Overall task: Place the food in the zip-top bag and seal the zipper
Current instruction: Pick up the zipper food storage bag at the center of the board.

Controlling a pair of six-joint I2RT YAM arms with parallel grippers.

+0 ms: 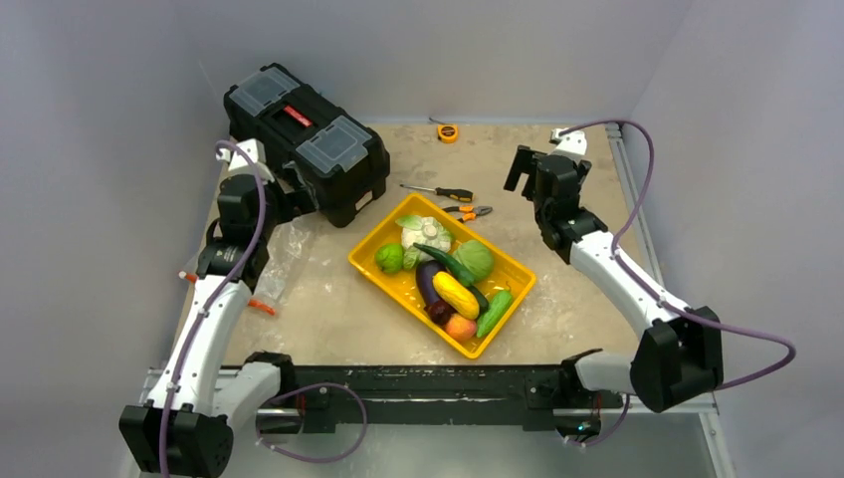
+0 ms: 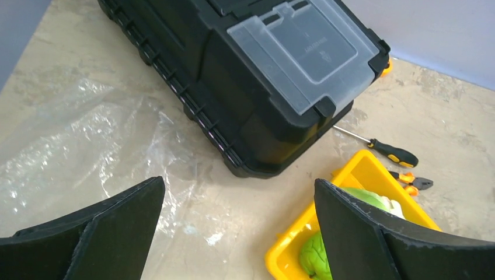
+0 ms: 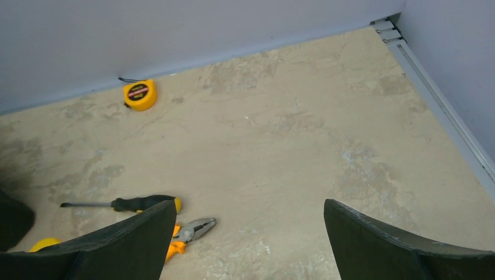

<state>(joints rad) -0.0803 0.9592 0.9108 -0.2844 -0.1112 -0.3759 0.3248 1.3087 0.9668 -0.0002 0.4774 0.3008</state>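
Grey walls close in a mottled beige counter [image 1: 338,309]. On it, near the middle, sits a yellow tray [image 1: 379,228], and all the food lies inside it. A white cauliflower [image 1: 426,232] is at the tray's far end, with a round green fruit [image 1: 389,258] at its left side and a cabbage [image 1: 475,260] at its right. A dark chili pepper [image 1: 448,262] runs across the middle. A purple eggplant [image 1: 430,287] and a yellow squash [image 1: 455,294] lie side by side. A lighter cucumber [image 1: 495,312] and an orange peach [image 1: 460,327] fill the near end.

The clear bag [image 1: 284,259] lies flat and crinkled on the counter to the left of the tray, apart from it. Its red-orange zipper strip [image 1: 262,307] is on the near side, its middle hidden behind the left arm.

The left hand [image 2: 238,186] hovers left of the tray, over the bag's edge. Its fingers are spread wide and nothing is between them. The right hand [image 3: 250,207] hangs beyond the tray's right side over bare counter, also spread wide and holding nothing.

A black toolbox [image 1: 304,139] stands behind the tray to the left, close to its far corner. A screwdriver [image 1: 443,191] and pliers [image 1: 468,211] lie just behind the tray. A yellow tape measure [image 1: 448,132] sits farther back, at the foot of the far wall.
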